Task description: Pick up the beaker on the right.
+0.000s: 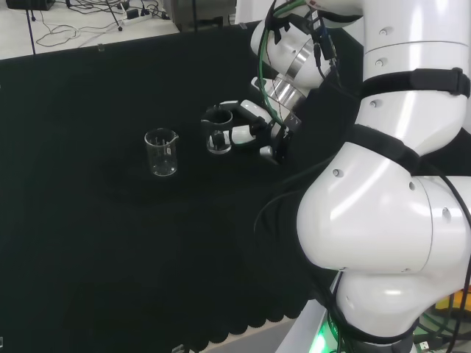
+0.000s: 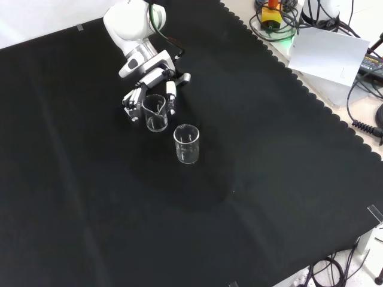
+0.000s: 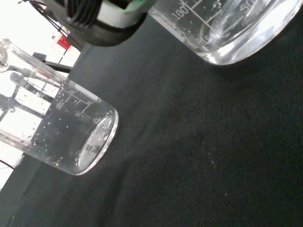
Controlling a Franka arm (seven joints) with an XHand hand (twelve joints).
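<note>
The right-hand beaker in the head view stands upright on the worktop inside the hand, whose fingers seem curled round its wall; empty clear glass, light, slippery and breakable, best gripped mid-wall.

A second beaker stood upright and empty on the counter, which was draped in black cloth with a scalloped edge. Off the cloth's edge in the front view there was a white sheet, some black cables and a yellow thing.
</note>
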